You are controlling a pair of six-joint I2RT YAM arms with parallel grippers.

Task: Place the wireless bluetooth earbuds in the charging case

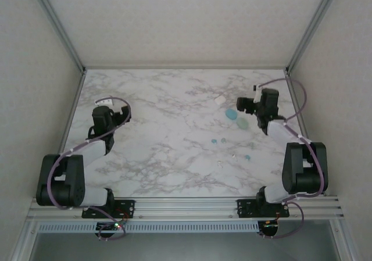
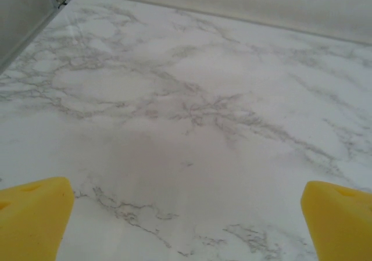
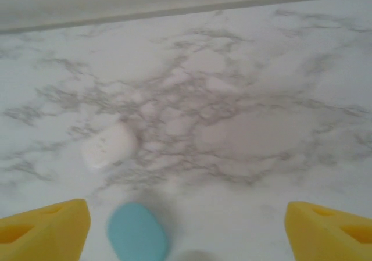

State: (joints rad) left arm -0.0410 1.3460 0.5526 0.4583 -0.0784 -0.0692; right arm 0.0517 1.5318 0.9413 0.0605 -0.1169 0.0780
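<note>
Turquoise case lies between the wide-spread fingers of the right gripper; earbuds lie loose on the marble table; left gripper gapes wide.

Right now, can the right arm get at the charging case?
Probably yes. The right gripper is open with the charging case on the table just ahead, between its fingers. Nothing blocks it; the white piece lies farther off, apart.

Nothing readable in any view: no text, brand, number or sign. My marble surface is unprinted. The small white patch on top of my left arm is too small to make out.
</note>
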